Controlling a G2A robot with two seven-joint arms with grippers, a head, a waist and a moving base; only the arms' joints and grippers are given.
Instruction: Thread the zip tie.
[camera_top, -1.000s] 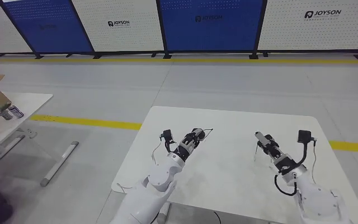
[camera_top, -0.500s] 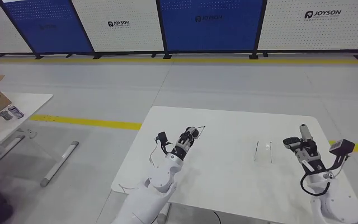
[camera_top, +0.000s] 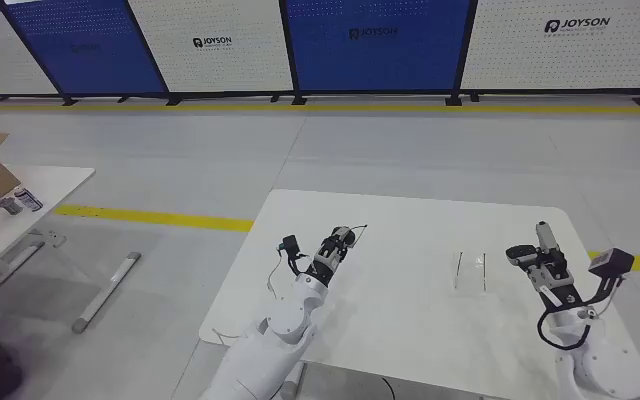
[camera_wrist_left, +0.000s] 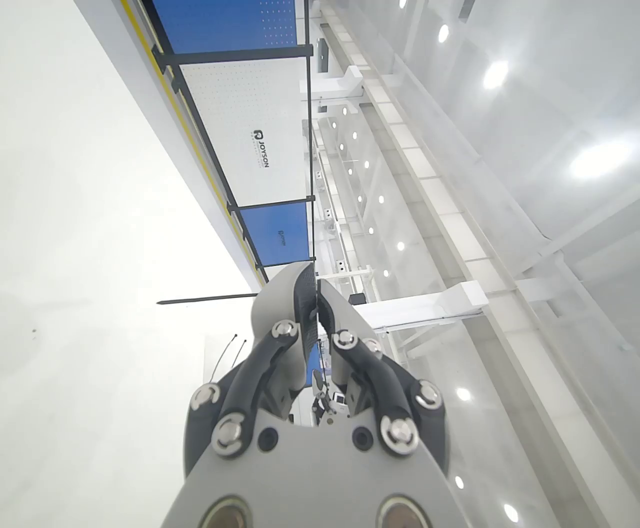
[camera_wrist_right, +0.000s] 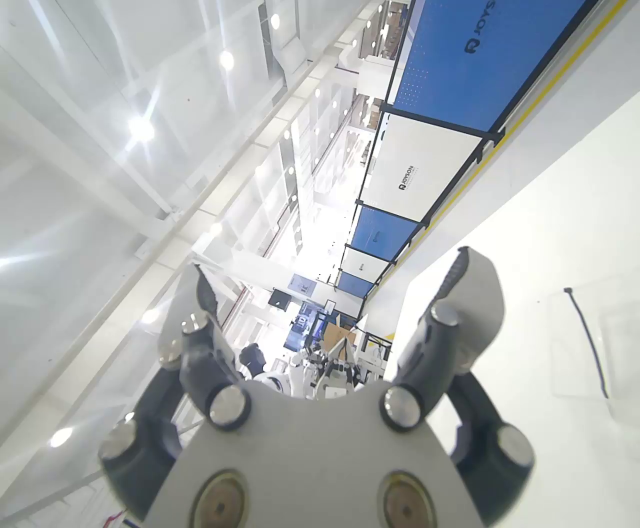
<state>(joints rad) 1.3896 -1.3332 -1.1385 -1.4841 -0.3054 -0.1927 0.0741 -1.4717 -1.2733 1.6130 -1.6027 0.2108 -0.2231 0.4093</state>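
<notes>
Bearing loose zip ties (camera_top: 459, 268), white table (camera_top: 400, 300), grey floor (camera_top: 200, 160), pegboard panels (camera_top: 380, 45) behind

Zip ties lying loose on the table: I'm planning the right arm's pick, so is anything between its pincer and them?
Nothing visible does. The open right pincer is off to the side of the two loose zip ties lying on the table, toward the table's edge, with no object in the gap between them.
</notes>
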